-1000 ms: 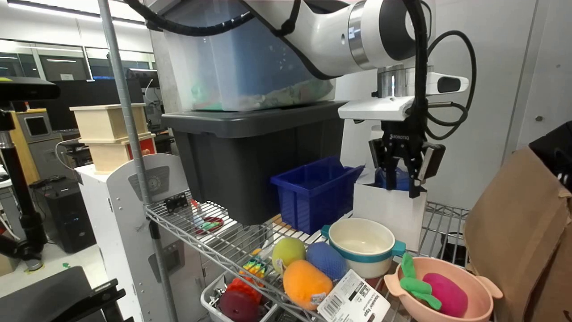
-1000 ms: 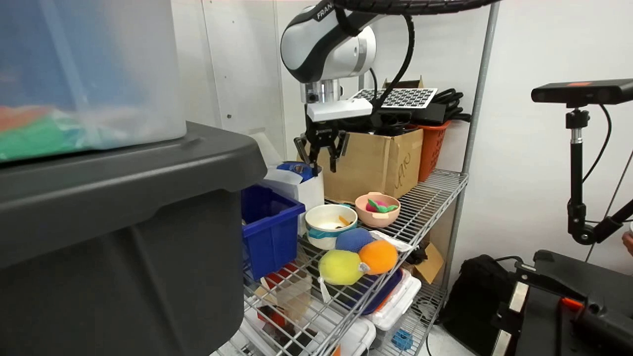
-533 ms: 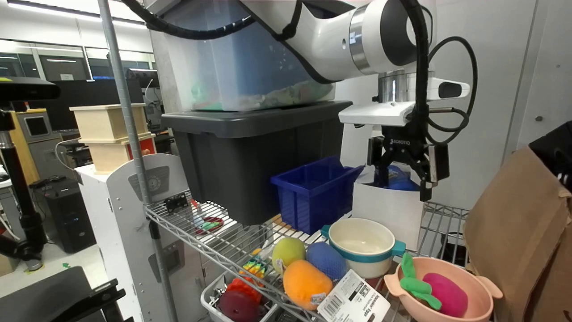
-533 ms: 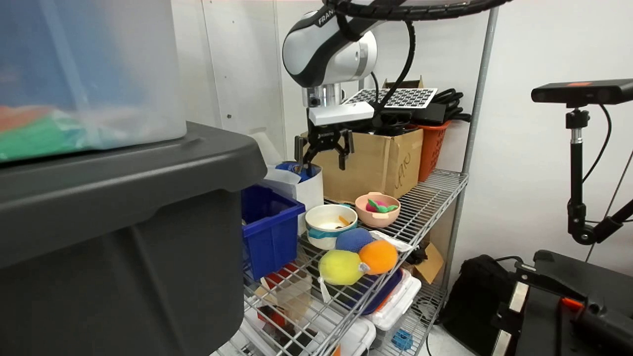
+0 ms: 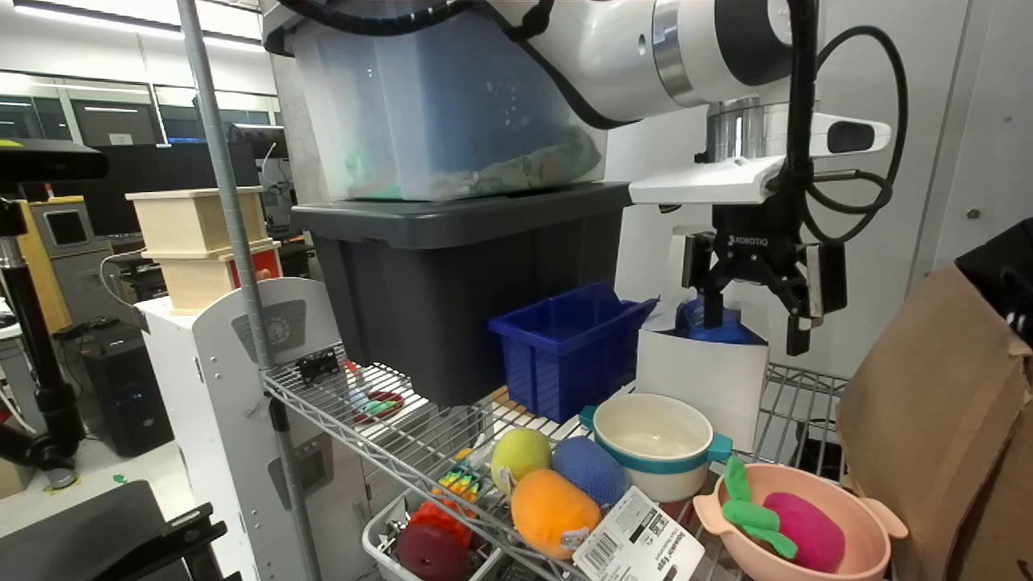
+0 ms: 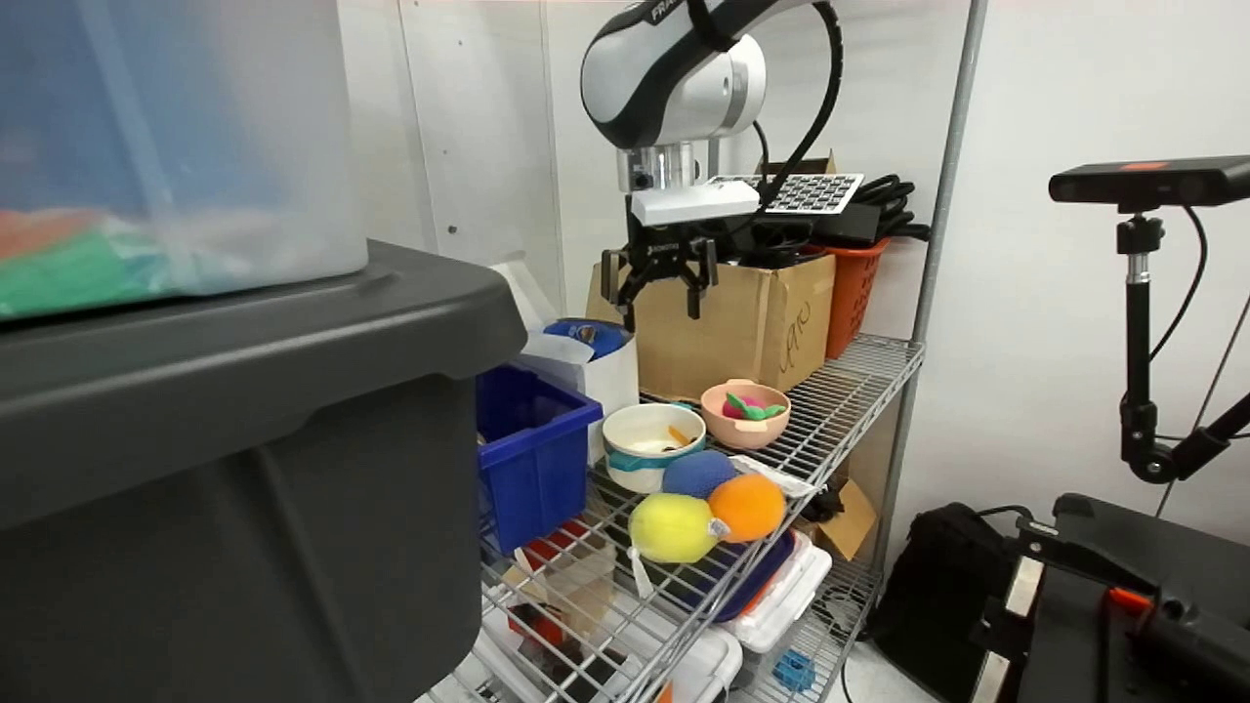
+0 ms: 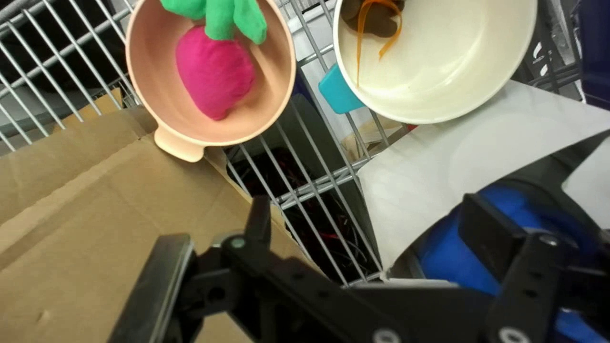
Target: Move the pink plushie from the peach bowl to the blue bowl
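Observation:
The pink plushie (image 7: 214,74), magenta with green leaves, lies inside the peach bowl (image 5: 718,549) on the wire shelf. Beside that bowl stands the blue bowl (image 7: 457,81), cream inside with a teal-blue outer band and handles; something brown with an orange strip lies in it. My gripper (image 5: 755,323) hangs in the air above the shelf, higher than both bowls and apart from them. Its jaws are spread wide, and nothing is between them. In the wrist view both bowls appear beyond the fingertips, the peach one at upper left and the blue one at upper right.
Below the gripper is a white box (image 5: 702,387) with a blue item inside, near a cardboard box (image 6: 723,332). A dark blue bin (image 5: 565,355) and a large grey tote (image 5: 452,298) stand alongside. Yellow, blue and orange balls (image 5: 557,512) lie in front, with a printed card (image 5: 641,541).
The jaws have gone from partly closed to wide open. The gripper dipped slightly, then rose and shifted toward the peach bowl's side. The plushie and bowls have not moved.

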`<state>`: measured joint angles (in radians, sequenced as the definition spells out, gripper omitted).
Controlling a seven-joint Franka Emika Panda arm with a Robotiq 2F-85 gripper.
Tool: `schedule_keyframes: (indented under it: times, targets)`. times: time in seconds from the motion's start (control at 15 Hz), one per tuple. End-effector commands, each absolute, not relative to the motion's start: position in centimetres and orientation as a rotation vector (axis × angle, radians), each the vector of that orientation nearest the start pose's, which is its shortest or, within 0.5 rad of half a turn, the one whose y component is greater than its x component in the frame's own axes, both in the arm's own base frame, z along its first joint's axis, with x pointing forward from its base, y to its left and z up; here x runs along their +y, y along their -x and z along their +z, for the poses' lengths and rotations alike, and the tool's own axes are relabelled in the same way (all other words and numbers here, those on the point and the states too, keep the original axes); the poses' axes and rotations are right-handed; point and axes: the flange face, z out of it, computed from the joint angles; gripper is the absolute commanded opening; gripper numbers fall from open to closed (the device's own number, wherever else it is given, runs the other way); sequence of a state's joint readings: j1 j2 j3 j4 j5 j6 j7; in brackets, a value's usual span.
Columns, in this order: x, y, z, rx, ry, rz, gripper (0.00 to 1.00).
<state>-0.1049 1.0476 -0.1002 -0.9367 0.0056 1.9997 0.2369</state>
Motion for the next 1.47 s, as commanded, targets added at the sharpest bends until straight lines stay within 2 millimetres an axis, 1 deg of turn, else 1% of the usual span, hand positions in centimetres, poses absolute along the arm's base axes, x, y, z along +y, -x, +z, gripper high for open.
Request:
schedule_keyframes:
  times: [0.0, 0.2, 0.33, 0.47, 0.67, 0.8, 1.13, 1.4]
  targets:
    - [-13.8, -75.0, 25.6, 0.588, 3.161, 0.037, 1.0]
    - [-14.7, -72.4, 26.7, 0.543, 3.178, 0.109, 1.0]
    - [-15.8, -70.6, 27.5, 0.496, 3.195, 0.147, 1.0]
    - [-17.2, -69.2, 27.8, 0.454, 3.231, 0.184, 1.0]
    - [-18.3, -67.4, 27.5, 0.428, 3.251, 0.242, 1.0]
    - [-18.2, -66.5, 26.9, 0.412, 3.25, 0.273, 1.0]
    - [-16.1, -65.1, 25.6, 0.354, 3.23, 0.345, 1.0]
    - [-15.5, -65.5, 25.4, 0.338, 3.213, 0.346, 1.0]
